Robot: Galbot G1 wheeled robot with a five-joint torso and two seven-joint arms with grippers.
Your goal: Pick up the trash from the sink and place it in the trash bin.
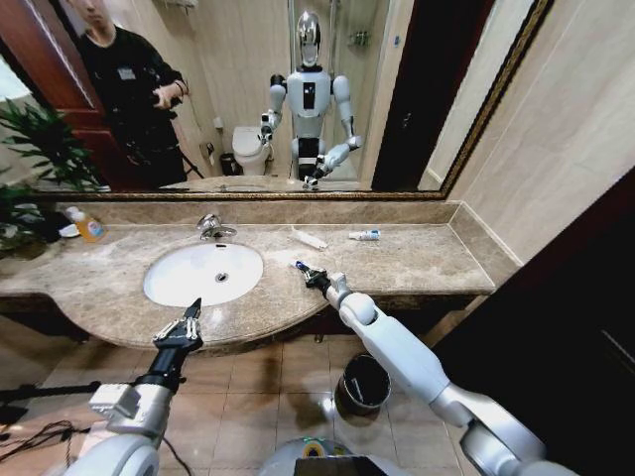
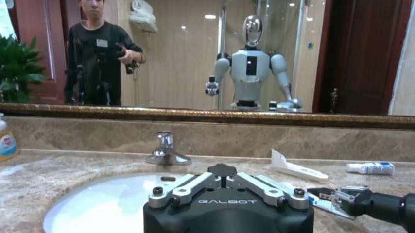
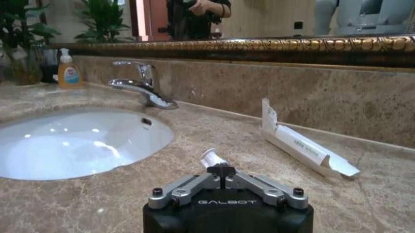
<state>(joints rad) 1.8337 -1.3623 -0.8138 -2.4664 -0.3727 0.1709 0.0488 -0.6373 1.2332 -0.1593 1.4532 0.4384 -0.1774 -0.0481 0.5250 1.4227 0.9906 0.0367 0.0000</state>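
Low, right gripper (image 1: 301, 268) starts opening over tube (image 3: 211, 158) on countertop (image 1: 417, 260).

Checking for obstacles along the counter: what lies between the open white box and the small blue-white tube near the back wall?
Nothing: bare marble countertop separates the white box from the blue-white tube, seen in the head view and again in the left wrist view.
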